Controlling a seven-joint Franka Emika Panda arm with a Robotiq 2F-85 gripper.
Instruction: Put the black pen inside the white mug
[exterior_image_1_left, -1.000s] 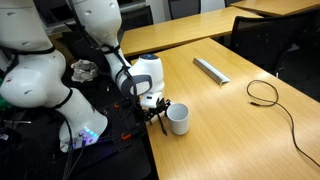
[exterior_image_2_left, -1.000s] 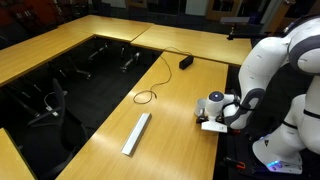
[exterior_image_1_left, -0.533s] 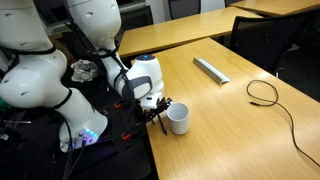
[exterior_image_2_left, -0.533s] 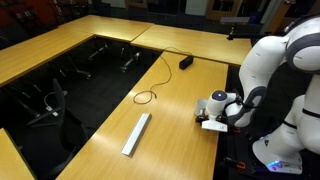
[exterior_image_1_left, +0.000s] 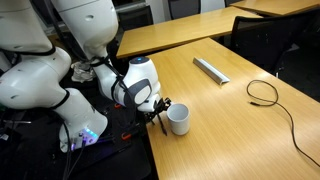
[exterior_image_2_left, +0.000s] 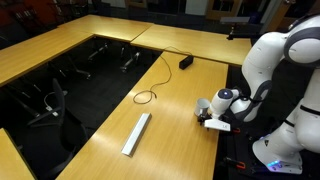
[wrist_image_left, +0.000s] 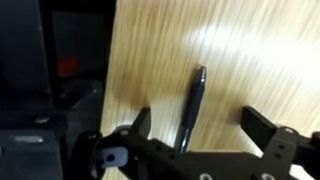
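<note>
The black pen (wrist_image_left: 192, 105) lies flat on the wooden table, seen in the wrist view between my two open fingers. My gripper (wrist_image_left: 197, 128) is open and straddles the pen without closing on it. In an exterior view the gripper (exterior_image_1_left: 161, 110) sits low at the table's near edge, just beside the white mug (exterior_image_1_left: 178, 120), which stands upright. In an exterior view the mug (exterior_image_2_left: 204, 108) is mostly visible beside the gripper (exterior_image_2_left: 210, 120). The pen can be made out in one exterior view.
A flat grey bar (exterior_image_1_left: 210, 69) (exterior_image_2_left: 136, 133) lies on the table. A looped black cable (exterior_image_1_left: 263, 93) (exterior_image_2_left: 146, 97) lies further along. A small black box (exterior_image_2_left: 186, 62) sits at the far end. The table edge (wrist_image_left: 108, 70) runs just beside the pen.
The arm's wrist has turned and shifted slightly above the table edge. The gripper stays low next to the mug. Mug, bar and cable have not moved.
</note>
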